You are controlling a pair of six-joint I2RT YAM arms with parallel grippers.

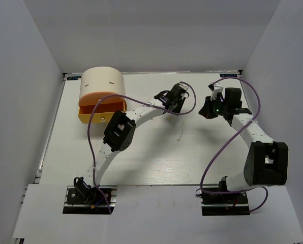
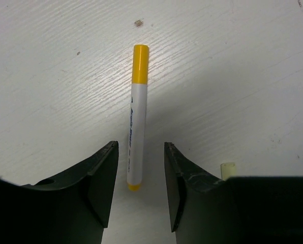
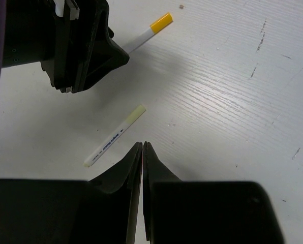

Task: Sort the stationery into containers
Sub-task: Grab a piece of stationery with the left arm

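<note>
Fingers of L arm (image 2: 104, 175) are open, straddling the lower end of a yellow-capped pen (image 2: 137, 122) that lies flat on the worktop (image 2: 233, 76) mid-frame; no contact yet. Step looks like pickup of this pen. Next: close on barrel, lift, carry to box (image 1: 101, 86) at upper left of top view, orange drawer (image 1: 101, 113) pulled out. R fingers (image 3: 123, 178) shut, nothing seen in them, just below 2nd pen (image 3: 115, 135). Blue print on both barrels, too small to read.

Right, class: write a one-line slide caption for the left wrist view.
Open left gripper straddling a yellow-capped white pen lying on the table.
</note>
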